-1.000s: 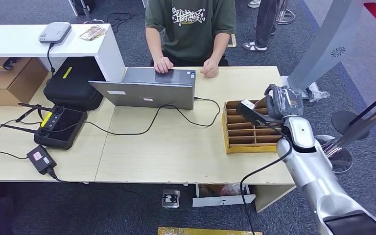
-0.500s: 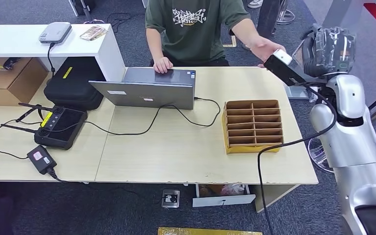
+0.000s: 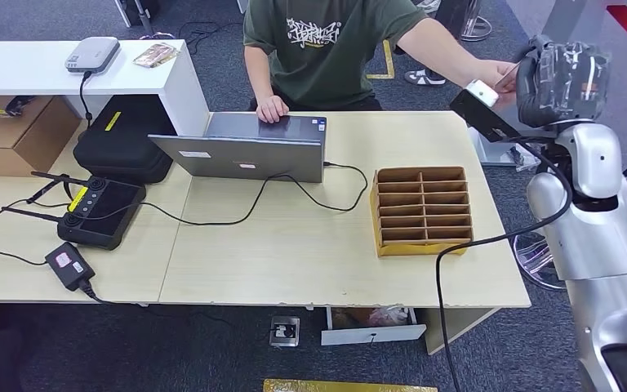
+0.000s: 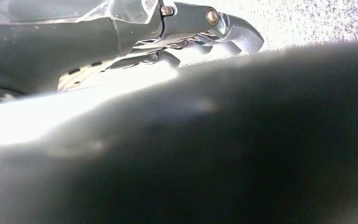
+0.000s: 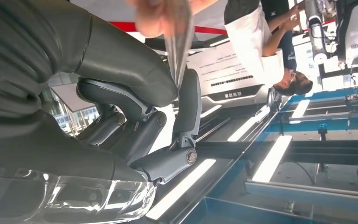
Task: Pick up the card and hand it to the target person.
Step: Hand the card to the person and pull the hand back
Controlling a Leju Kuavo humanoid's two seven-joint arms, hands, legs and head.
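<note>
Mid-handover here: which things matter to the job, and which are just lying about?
Job: card, pinched in the right hand; person's hand taking it; sorting tray on the desk.

Lying about: laptop, black bag, controller, cardboard box, router.

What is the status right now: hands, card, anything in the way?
Right robot hand raised, pinching the card. Person's hand is on the card too. Left robot hand holds nothing, fingers curled. Nothing in the way.
</note>
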